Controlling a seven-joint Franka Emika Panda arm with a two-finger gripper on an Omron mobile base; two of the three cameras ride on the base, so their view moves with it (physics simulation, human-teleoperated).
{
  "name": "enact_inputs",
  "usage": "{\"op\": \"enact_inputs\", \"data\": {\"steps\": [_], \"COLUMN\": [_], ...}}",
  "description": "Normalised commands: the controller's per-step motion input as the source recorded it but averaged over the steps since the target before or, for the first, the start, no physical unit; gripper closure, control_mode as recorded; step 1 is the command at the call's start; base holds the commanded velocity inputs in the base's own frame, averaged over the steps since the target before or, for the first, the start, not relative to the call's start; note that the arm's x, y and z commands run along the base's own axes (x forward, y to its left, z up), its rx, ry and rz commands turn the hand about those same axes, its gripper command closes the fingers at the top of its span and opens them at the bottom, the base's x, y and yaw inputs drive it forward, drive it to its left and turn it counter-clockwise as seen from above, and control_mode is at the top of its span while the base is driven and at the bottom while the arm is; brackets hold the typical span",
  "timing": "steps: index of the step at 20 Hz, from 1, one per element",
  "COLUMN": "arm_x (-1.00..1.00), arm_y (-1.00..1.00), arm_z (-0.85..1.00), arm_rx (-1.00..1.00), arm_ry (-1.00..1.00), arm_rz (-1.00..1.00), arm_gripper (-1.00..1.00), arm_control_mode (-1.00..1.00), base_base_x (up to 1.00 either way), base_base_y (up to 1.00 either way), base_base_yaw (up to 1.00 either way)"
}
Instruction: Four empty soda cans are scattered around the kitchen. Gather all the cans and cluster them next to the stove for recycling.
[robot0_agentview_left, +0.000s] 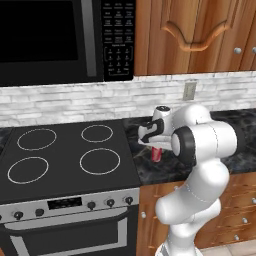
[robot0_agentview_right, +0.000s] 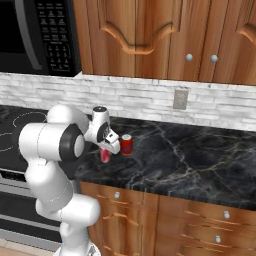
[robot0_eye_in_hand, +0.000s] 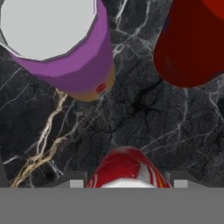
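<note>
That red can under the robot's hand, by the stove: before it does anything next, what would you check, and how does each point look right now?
1. Red can between the fingertips: ok, the gripper is shut on it.
2. Can resting on the counter: cannot tell, the hand hides its base.
3. Spot is next to the stove: ok.
4. Purple can and dark red can apart from the held one: ok.
5. Neighbours upright: ok.
6. All four cans gathered: cannot tell, three visible.
</note>
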Motion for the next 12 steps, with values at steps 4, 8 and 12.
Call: {"op": "enact_inputs", "data": {"steps": [4,8,12], "arm_x": [0.04,0.02,0.0], "arm_y": [0.0,0.0,0.0], "arm_z": [-0.3,-0.29,-0.22], "arm_rx": [0.0,0.0,0.0], "arm_ry": [0.0,0.0,0.0], "arm_rz": [0.0,0.0,0.0], "arm_gripper": [1.0,-1.0,-1.0], "arm_control_mode": [-1.0,-1.0,-1.0], "base_base_x": [0.0,0.0,0.0], "base_base_y": [0.0,0.0,0.0], "base_base_yaw": [0.0,0.0,0.0]}}
